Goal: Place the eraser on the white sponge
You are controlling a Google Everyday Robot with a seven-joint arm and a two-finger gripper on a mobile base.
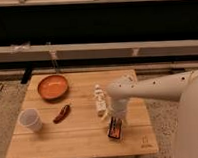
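Tabletop (80, 137), claw (115, 123) over eraser (115, 130)

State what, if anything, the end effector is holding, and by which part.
Cannot be told. The end effector sits directly over the eraser near the table's front edge, hiding any contact.
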